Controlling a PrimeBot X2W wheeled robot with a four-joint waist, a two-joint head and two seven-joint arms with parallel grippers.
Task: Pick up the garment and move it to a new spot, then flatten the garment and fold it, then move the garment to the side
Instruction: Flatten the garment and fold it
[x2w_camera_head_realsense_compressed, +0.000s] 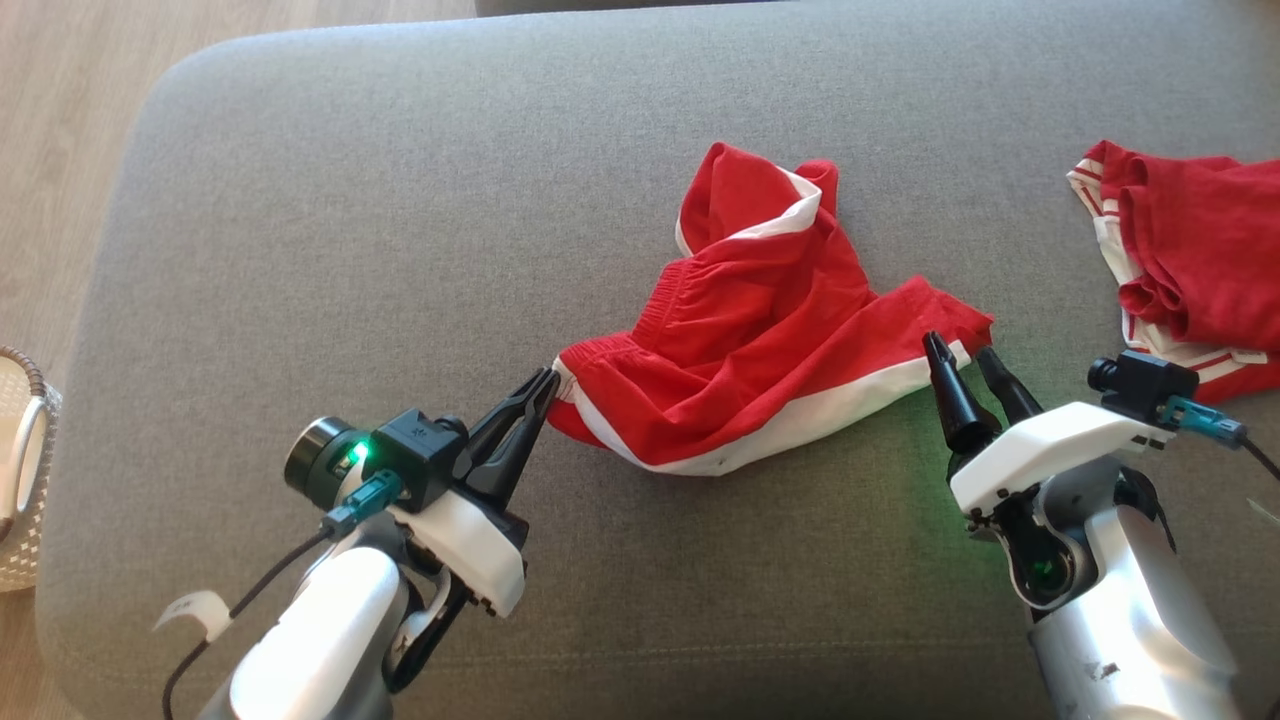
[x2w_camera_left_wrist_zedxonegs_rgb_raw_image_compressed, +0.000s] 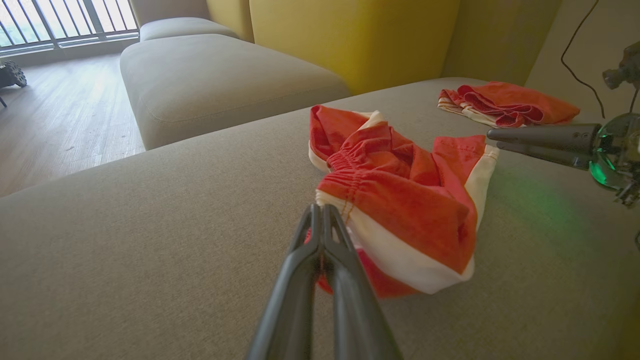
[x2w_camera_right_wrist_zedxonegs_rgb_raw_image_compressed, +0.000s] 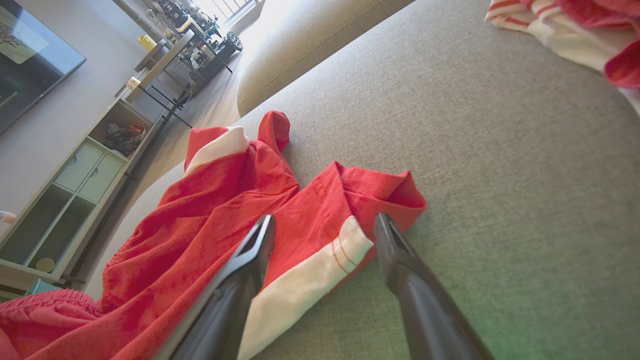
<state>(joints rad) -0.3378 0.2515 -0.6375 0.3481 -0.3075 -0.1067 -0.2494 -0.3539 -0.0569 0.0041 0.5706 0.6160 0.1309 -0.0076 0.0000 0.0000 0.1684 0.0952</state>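
Plainly, the left gripper (x2w_camera_head_realsense_compressed: 548, 385) was seen pinched shut on the waistband corner of the red garment (x2w_camera_head_realsense_compressed: 760, 340). The piece was spread in a crumpled heap on the grey cushion (x2w_camera_head_realsense_compressed: 400, 200), stretching away from those fingertips towards the right gripper (x2w_camera_head_realsense_compressed: 962, 348). That gripper's fingers were held wide apart, and the white-edged leg corner was found lying between them, not gripped. A second red garment (x2w_camera_head_realsense_compressed: 1190, 250) was seen bunched beyond the right gripper, well apart from the first.
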